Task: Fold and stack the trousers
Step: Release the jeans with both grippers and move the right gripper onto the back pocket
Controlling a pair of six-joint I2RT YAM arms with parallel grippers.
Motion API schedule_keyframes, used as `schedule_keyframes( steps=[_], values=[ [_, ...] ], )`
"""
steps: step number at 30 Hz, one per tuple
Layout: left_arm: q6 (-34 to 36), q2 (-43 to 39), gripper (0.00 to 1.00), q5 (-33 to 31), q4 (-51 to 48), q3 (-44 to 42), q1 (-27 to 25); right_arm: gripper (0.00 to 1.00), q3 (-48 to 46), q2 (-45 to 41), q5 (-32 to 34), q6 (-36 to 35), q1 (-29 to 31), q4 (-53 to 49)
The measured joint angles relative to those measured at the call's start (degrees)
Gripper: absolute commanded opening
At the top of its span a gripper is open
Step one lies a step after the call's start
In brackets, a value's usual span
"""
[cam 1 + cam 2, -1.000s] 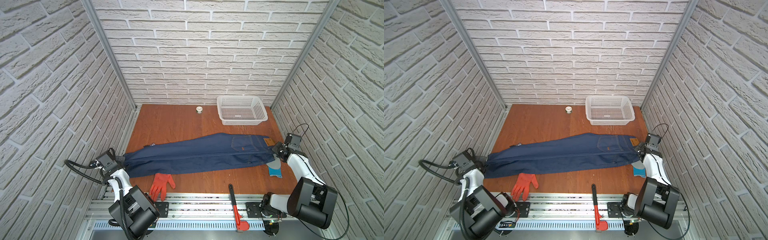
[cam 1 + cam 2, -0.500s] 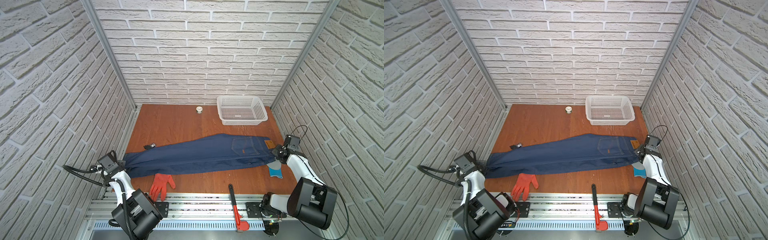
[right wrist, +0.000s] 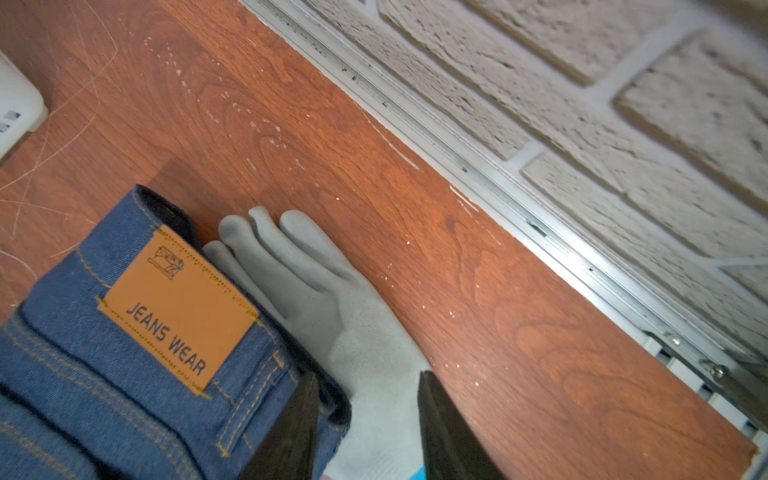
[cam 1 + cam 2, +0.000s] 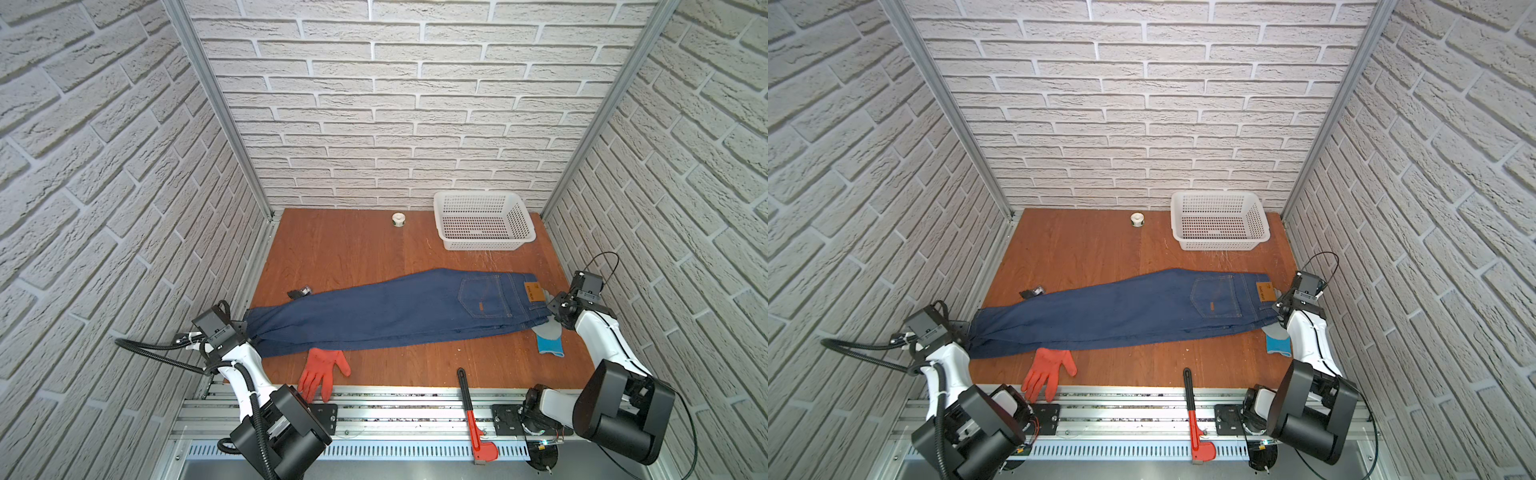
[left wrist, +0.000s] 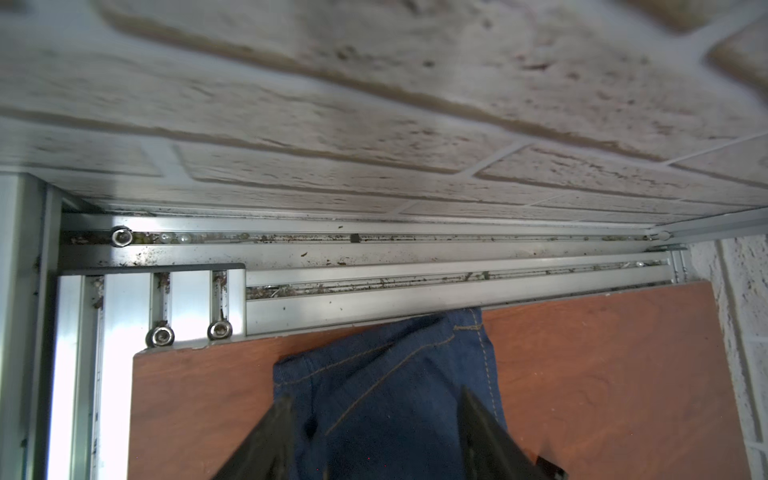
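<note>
The jeans (image 4: 395, 311) lie stretched flat across the wooden table (image 4: 353, 249), with the leg hems at its left edge and the waistband at the right, overlapping a grey glove (image 3: 332, 299). The left gripper (image 5: 374, 395) has its jaws well apart, straddling the hems without pinching them. The right gripper (image 3: 367, 376) is parted less widely over the waistband corner and glove, gripping neither.

1. Both top views are evenly and brightly lit; straight wall lines are bowed near the edges.
2. Glare is seen on the aluminium rail (image 5: 124, 316).
3. A soft shadow is cast beside the trousers (image 3: 83, 395); the brick wall (image 3: 623, 83) is blurred.
</note>
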Motion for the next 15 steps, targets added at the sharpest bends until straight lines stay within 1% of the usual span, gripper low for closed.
schedule_keyframes(
  steps=[4, 7, 11, 13, 15],
  values=[
    [0.57, -1.4, 0.71, 0.52, -2.75, 4.04, 0.07, 0.44, 3.02, -3.39, -1.33, 0.5, 1.36, -2.01],
    [0.85, -1.57, 0.72, 2.34, -4.76, 7.43, 0.11, 0.46, 5.29, -4.59, -2.8, 1.49, 5.01, -2.64],
    [2.05, -0.24, 0.74, 7.96, -6.45, 10.49, -0.44, 0.46, 7.52, -3.58, -5.35, 3.58, 13.49, -4.02],
    [2.95, 0.83, 0.74, 10.21, -6.93, 10.84, -1.66, 0.46, 8.87, -1.29, -6.56, 5.05, 18.4, -5.16],
    [4.07, 2.29, 0.74, 12.87, -7.8, 10.99, -4.09, 0.44, 10.38, 2.4, -7.87, 6.36, 22.95, -5.97]
  ],
)
